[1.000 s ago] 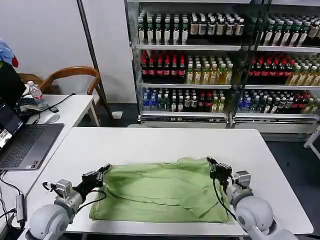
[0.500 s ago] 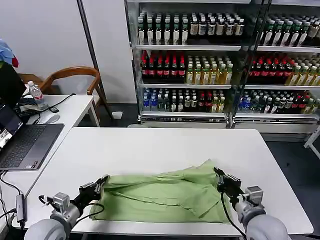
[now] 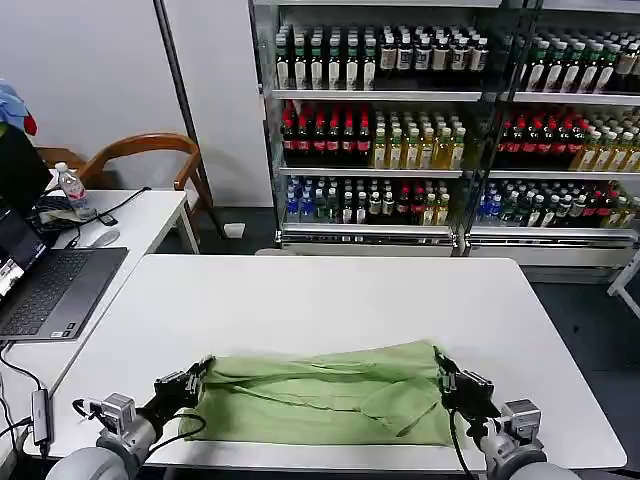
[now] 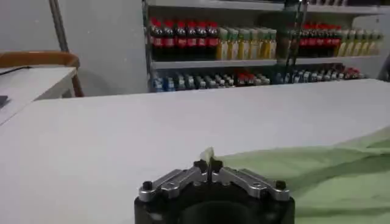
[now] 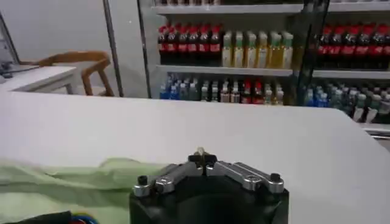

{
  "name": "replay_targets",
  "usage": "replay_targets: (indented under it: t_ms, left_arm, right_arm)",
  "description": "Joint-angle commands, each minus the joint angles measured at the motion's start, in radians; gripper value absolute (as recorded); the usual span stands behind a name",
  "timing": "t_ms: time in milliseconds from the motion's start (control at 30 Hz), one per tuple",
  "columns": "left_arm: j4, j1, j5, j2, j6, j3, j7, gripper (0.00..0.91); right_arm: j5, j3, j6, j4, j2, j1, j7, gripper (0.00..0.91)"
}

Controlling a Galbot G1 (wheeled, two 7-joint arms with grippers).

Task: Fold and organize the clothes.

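Along the near edge of the table (image 3: 330, 285), a light green shirt (image 3: 320, 395) lies folded lengthwise into a long band, with the left hand (image 3: 203, 366) clenched on its far-left corner and the right hand (image 3: 440, 358) clenched on its far-right corner. In each wrist view a small tuft of green cloth pokes up between the closed fingertips. The risk, as it looks from here, is a thin pinch: if either tuft slips out while the fold is drawn down, that side would spring back and leave the band crooked, and a pull too far toward the near edge could drag cloth off the table. Counted: one shirt visible, two hands, two tables; whether a second garment lies inside the folds cannot be told.
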Motion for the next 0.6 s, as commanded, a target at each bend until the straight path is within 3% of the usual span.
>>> replay_targets:
  t_ms: [33, 500, 533, 567, 600]
  left_arm:
    - [-0.002, 0.014, 0.005, 0.000, 0.010, -0.006, 0.003, 0.050]
    - [0.025, 0.025, 0.034, 0.024, 0.003, -0.021, 0.051, 0.050]
    - [0.020, 0.032, 0.049, 0.023, 0.002, -0.025, 0.060, 0.655]
    - [0.008, 0.042, 0.064, 0.023, 0.003, -0.027, 0.063, 0.907]
    - [-0.004, 0.059, 0.082, 0.022, 0.007, -0.029, 0.062, 0.907]
  right_arm:
    - [-0.013, 0.015, -0.008, -0.009, -0.001, -0.046, 0.013, 0.000]
    - [-0.057, -0.028, -0.019, -0.071, -0.004, -0.043, -0.025, 0.000]
    - [-0.075, -0.035, -0.019, -0.077, -0.001, -0.045, -0.030, 0.000]
    - [-0.083, -0.039, -0.018, -0.080, 0.001, -0.047, -0.035, 0.151]
    - [-0.087, -0.041, -0.018, -0.082, 0.003, -0.048, -0.037, 0.907]
